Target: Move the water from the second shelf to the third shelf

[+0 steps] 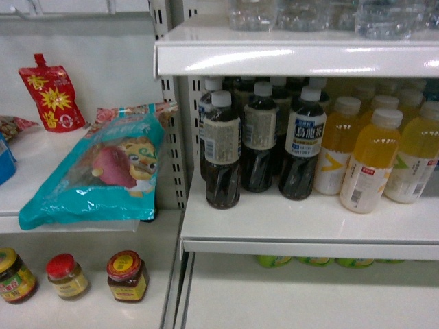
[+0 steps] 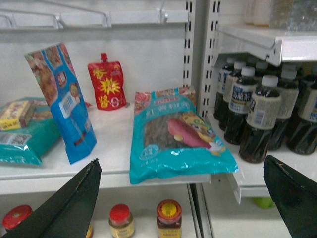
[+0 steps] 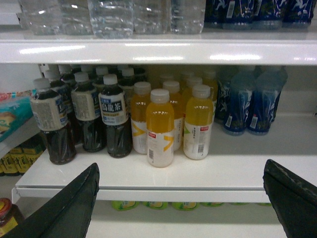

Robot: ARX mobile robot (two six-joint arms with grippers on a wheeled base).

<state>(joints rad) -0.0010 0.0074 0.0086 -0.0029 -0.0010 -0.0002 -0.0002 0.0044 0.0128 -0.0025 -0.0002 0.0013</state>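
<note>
Clear ribbed water bottles (image 3: 111, 17), labels hidden

Neither claw in head view, so no claw-relative places possible. Upper shelf (image 1: 295, 58): bottoms of clear water bottles (image 1: 384, 17) along top edge. Shelf below (image 1: 309, 223): dark tea bottles (image 1: 260, 137) with white caps, yellow drink bottles (image 1: 370, 161) beside them. Adjoining bay: teal snack bag (image 1: 96, 171) overhanging shelf edge, red spout pouch (image 1: 51, 92) behind. Lowest level: three jars (image 1: 127, 276).
</note>
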